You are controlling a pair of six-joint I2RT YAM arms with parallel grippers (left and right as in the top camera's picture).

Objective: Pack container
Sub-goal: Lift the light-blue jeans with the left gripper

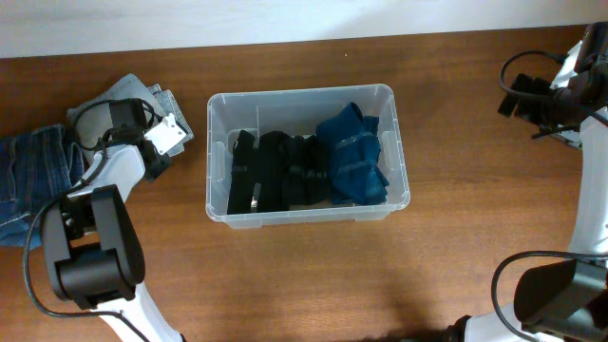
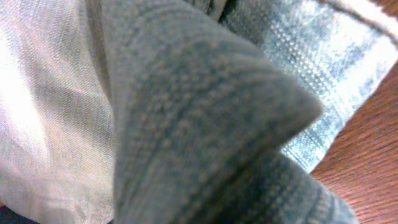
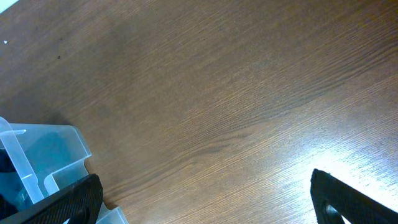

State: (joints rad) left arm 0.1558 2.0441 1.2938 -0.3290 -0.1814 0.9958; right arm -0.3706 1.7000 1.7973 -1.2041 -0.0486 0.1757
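At the centre of the bench [image 1: 456, 275], the container [image 1: 217, 106] is sitting upright, holding black garments [image 1: 275, 171] towards its left side and a blue garment [image 1: 351, 157] towards its right. The left gripper [image 1: 161, 142] is sitting right at a grey clothing pile [image 1: 133, 95] beside the container. Cloth is filling its wrist view, so its opening cannot be told. The right gripper [image 3: 204, 186] is hanging wide open and empty over bare bench, well apart from the container.

The container [image 1: 304, 217] sits in the middle of the counter [image 1: 456, 247] with folded clothes [image 1: 285, 176] inside. A pile of garments [image 1: 33, 166] lies on the counter to its left.
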